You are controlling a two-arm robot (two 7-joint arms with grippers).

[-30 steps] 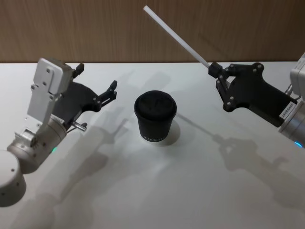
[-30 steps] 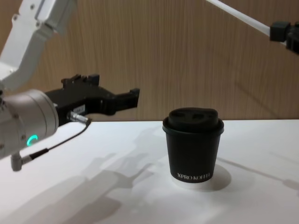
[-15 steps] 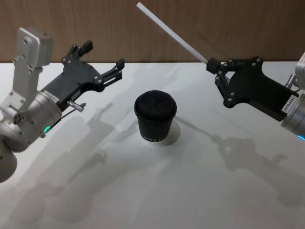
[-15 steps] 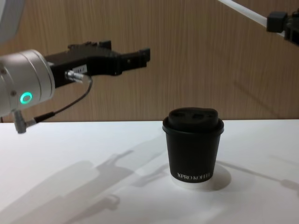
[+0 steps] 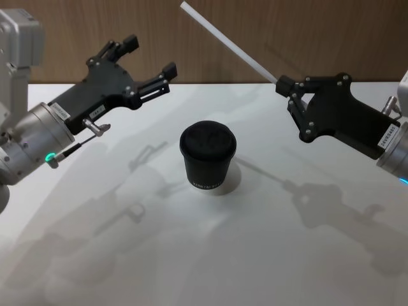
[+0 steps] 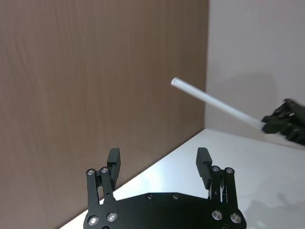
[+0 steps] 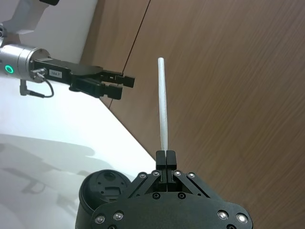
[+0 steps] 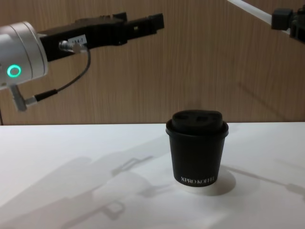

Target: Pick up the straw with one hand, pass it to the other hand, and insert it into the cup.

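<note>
The white straw [image 5: 229, 43] slants up and to the left in the air, its lower end pinched in my right gripper [image 5: 284, 85], which is shut on it at the right, above the table. In the right wrist view the straw [image 7: 163, 105] rises from the closed fingertips [image 7: 162, 157]. My left gripper [image 5: 151, 56] is raised at the left, open and holding nothing, pointing toward the straw's free end with a gap between them. From the left wrist, the straw [image 6: 214, 102] lies beyond the spread fingers [image 6: 113, 160]. The black lidded cup [image 5: 208, 156] stands upright on the table between the arms.
The white table [image 5: 210, 255] carries the arms' shadows around the cup. A brown wooden wall [image 5: 287, 32] runs along the back edge. A thin black cable [image 8: 62, 88] hangs from the left wrist.
My left gripper has risen from near the table and swung up toward the straw's free end, staying open. The right gripper holds the straw almost still.
</note>
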